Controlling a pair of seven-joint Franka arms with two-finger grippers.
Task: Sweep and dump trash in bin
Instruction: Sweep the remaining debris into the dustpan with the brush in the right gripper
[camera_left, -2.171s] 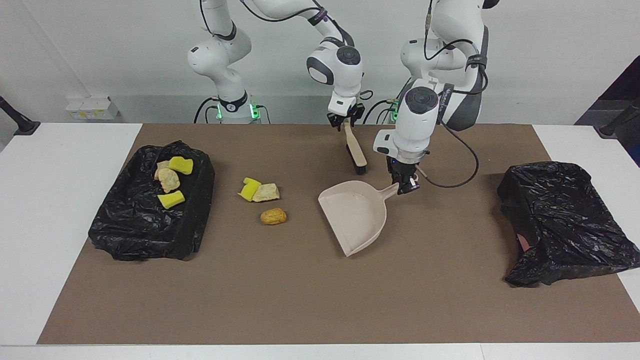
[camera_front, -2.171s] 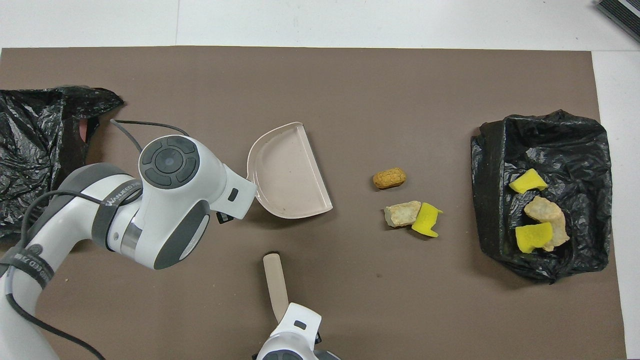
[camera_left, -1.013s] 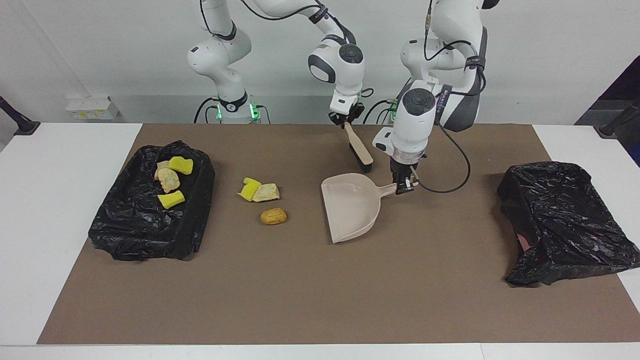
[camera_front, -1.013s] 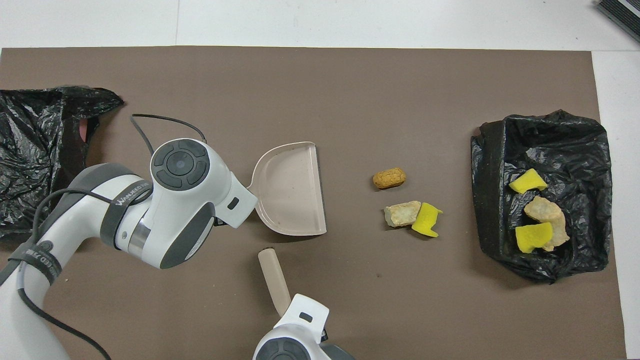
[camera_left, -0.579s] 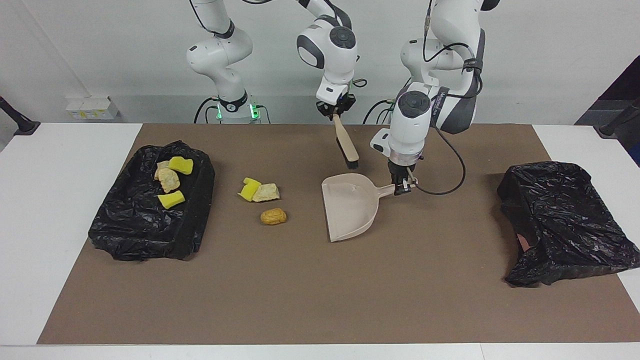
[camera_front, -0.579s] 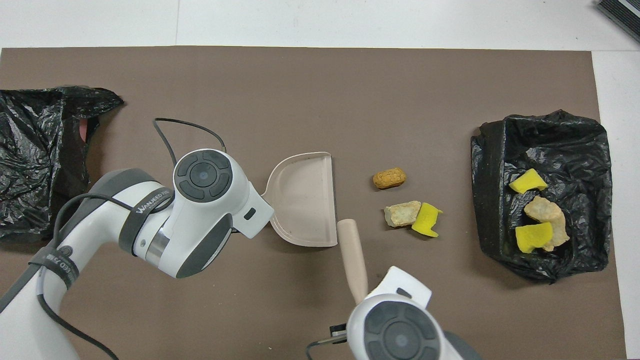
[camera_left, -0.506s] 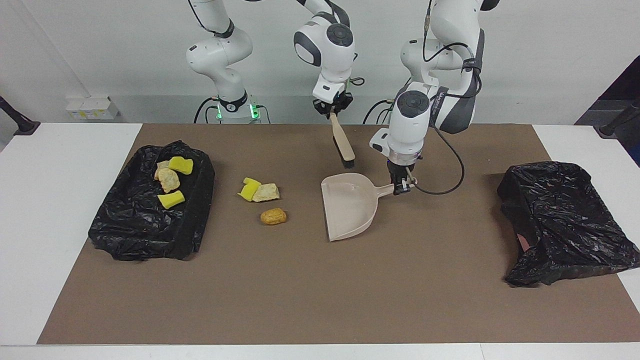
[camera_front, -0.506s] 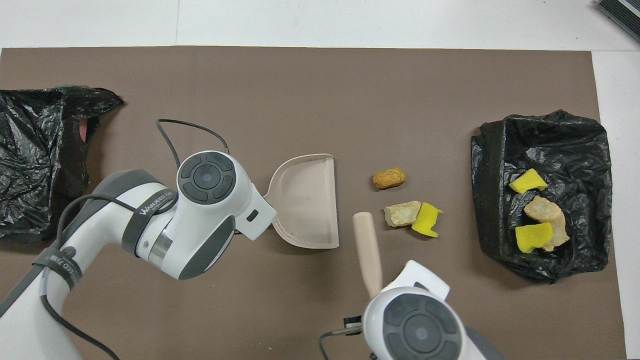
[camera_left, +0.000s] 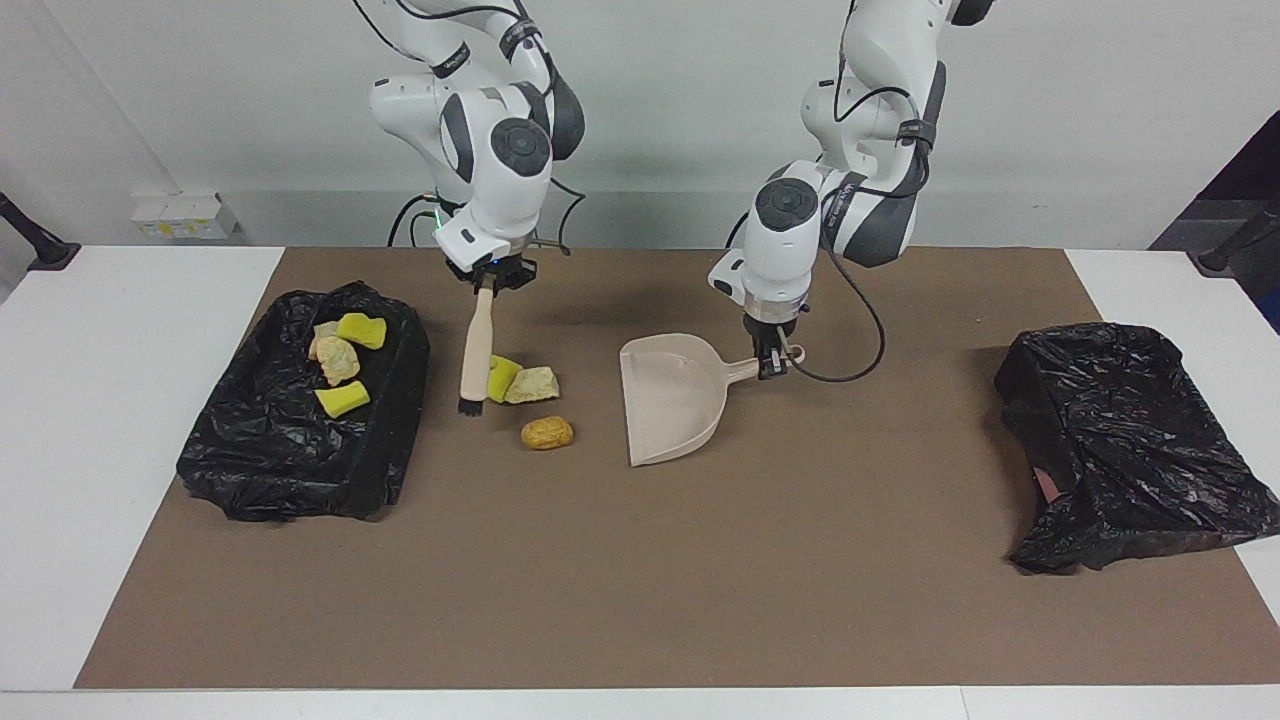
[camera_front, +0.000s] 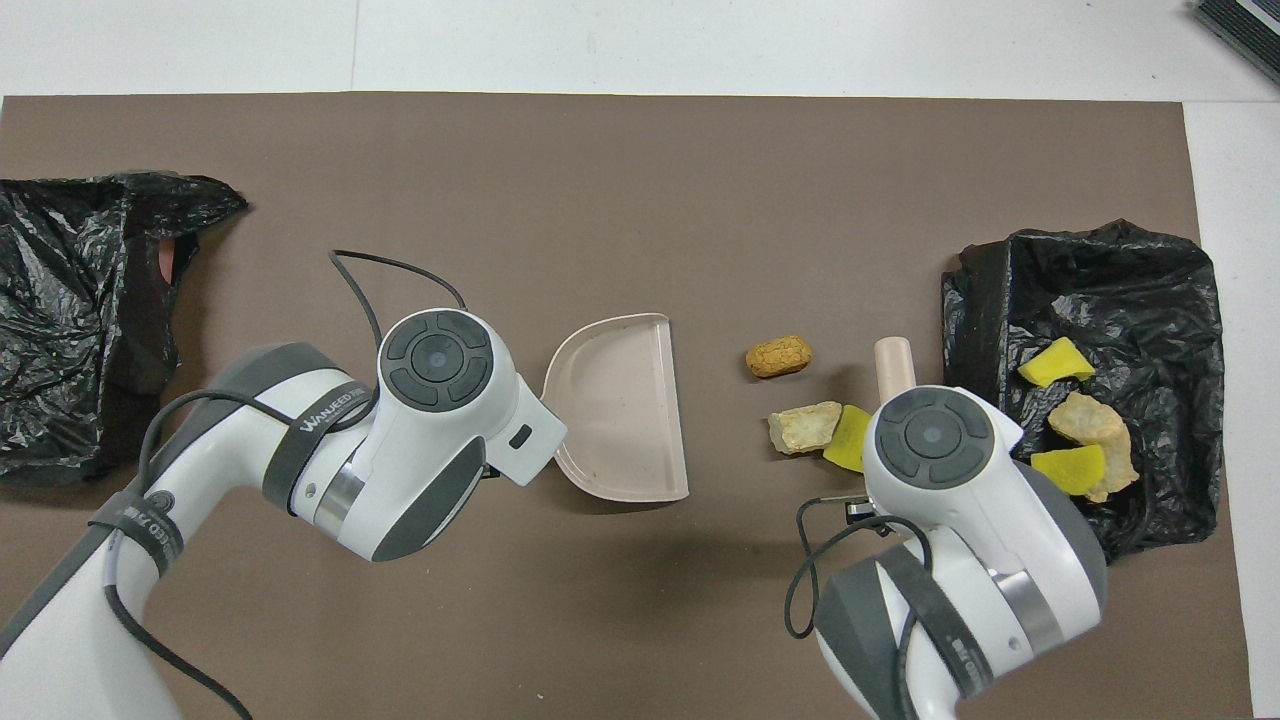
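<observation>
I read "WANJEED" on the left arm's band (camera_front: 322, 420). Left tool (camera_left: 768, 368) pinches the dustpan (camera_left: 668, 398); right tool (camera_left: 489, 282) pinches the brush (camera_left: 474, 350). Three trash lumps (camera_left: 519, 384), yellow, beige and golden-brown, lie at the pan's nine o'clock.

The surface (camera_left: 620, 580) is covered in plain brown; the dustpan (camera_left: 672, 400) and brush (camera_left: 474, 345) are beige; the trash (camera_left: 520, 385) is bright yellow, pale beige and golden-brown; both bin bags (camera_left: 290, 440) are glossy black; the arms are white and grey.

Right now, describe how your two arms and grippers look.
Both arms are glossy white with rounded joints, dark grey bands and round grey caps. The left arm carries grey lettering and a loose black cable. The left gripper and right gripper are small, black and two-fingered. Green lights glow at the right arm's base.
</observation>
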